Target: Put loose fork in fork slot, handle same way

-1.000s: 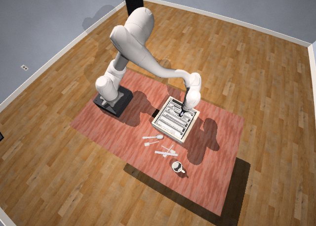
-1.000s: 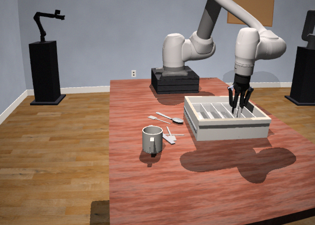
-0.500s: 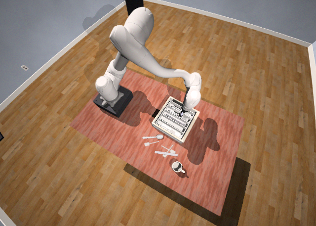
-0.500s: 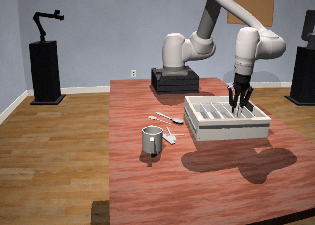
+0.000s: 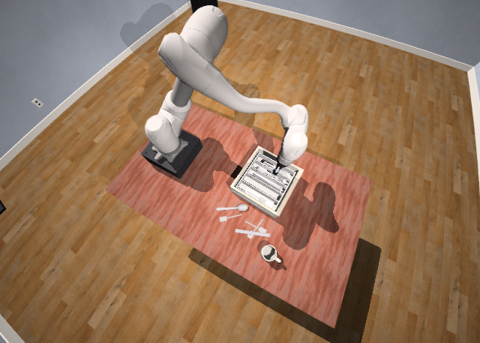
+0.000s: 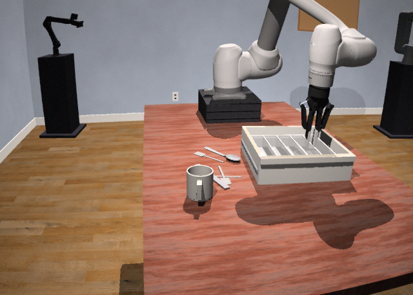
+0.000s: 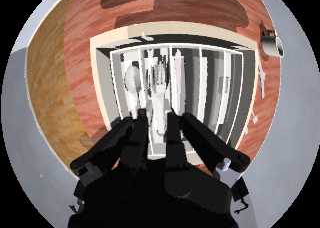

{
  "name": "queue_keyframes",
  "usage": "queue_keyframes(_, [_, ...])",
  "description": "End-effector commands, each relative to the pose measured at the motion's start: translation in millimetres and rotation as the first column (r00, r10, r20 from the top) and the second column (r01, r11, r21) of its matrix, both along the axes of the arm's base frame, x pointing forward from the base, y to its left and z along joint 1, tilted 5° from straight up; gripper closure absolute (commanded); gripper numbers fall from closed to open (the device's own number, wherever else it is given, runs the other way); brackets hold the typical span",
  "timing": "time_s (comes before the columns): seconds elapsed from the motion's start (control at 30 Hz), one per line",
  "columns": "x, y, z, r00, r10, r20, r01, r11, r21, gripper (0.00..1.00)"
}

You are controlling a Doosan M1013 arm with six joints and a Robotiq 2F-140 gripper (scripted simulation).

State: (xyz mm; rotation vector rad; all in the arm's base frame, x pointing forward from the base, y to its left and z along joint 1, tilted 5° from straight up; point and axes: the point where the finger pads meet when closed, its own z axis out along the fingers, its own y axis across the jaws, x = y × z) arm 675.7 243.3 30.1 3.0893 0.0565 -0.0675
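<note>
The divided cutlery tray (image 5: 271,210) (image 6: 300,173) (image 7: 100,84) stands on the red table, with cutlery lying in its slots. My gripper (image 5: 277,171) (image 6: 313,135) (image 7: 158,105) points straight down into a slot towards the tray's right side. Its fingers stand slightly parted. The loose fork (image 7: 159,88) lies lengthwise in that slot, directly between and below the fingertips. The fingers do not appear to press on it. I cannot tell it apart from the other forks in the slot. A spoon (image 7: 134,82) lies in the neighbouring slot.
A grey mug (image 5: 270,253) (image 6: 199,182) stands in front of the tray. A spoon (image 5: 236,207) (image 6: 226,155), a small spatula (image 5: 229,217) (image 6: 208,156) and crossed utensils (image 5: 252,230) (image 6: 222,179) lie on the table beside it. The arm's black base (image 5: 181,157) (image 6: 229,106) sits at the far end.
</note>
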Motion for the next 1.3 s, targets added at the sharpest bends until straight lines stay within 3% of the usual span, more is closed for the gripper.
queue_keyframes(0.0, [-1.4,1.0,21.0,1.0,0.0,0.0,0.0,1.0,0.0,0.86])
queue_keyframes(0.27, [-4.5,3.2,65.7,1.0,0.0,0.0,0.0,1.0,0.0,0.86])
queue_keyframes(0.53, [-6.1,4.3,89.3,1.0,0.0,0.0,0.0,1.0,0.0,0.86])
queue_keyframes(0.9, [-6.8,4.7,98.7,1.0,0.0,0.0,0.0,1.0,0.0,0.86])
queue_keyframes(0.93, [-6.8,4.7,98.7,1.0,0.0,0.0,0.0,1.0,0.0,0.0])
queue_keyframes(1.27, [-6.8,4.7,98.7,1.0,0.0,0.0,0.0,1.0,0.0,0.0])
